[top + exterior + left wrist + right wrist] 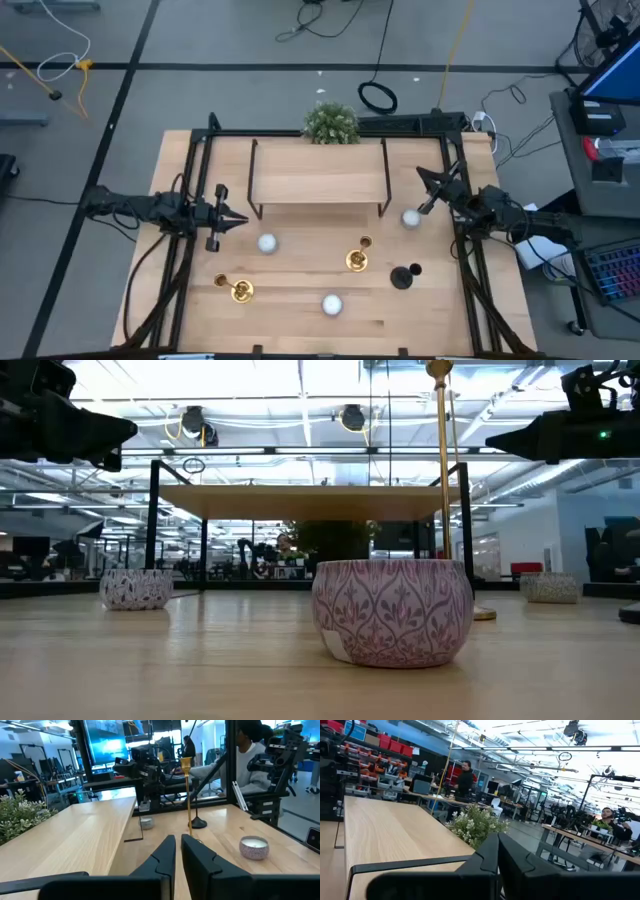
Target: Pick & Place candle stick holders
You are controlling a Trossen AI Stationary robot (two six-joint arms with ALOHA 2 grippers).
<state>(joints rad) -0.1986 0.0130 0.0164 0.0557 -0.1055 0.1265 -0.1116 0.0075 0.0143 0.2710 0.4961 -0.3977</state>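
Two gold candlesticks stand upright on their round bases on the table: one right of centre [357,260], one near left [240,290]. A shorter black holder [402,277] stands right of the first. One gold stick also shows in the low view [441,480] and in the left wrist view [188,790]. My left gripper [243,218] hovers shut and empty at the table's left, pointing right; it also shows in its wrist view [178,842]. My right gripper [422,175] is shut and empty at the far right, by the shelf's right end; it also shows in its wrist view [498,842].
A low wooden shelf [318,180] on black legs stands at the far middle, a bushy green plant [331,122] behind it. Three small patterned candle tins sit on the table [267,242] [411,218] [331,304]. People sit and stand beyond the table [250,755].
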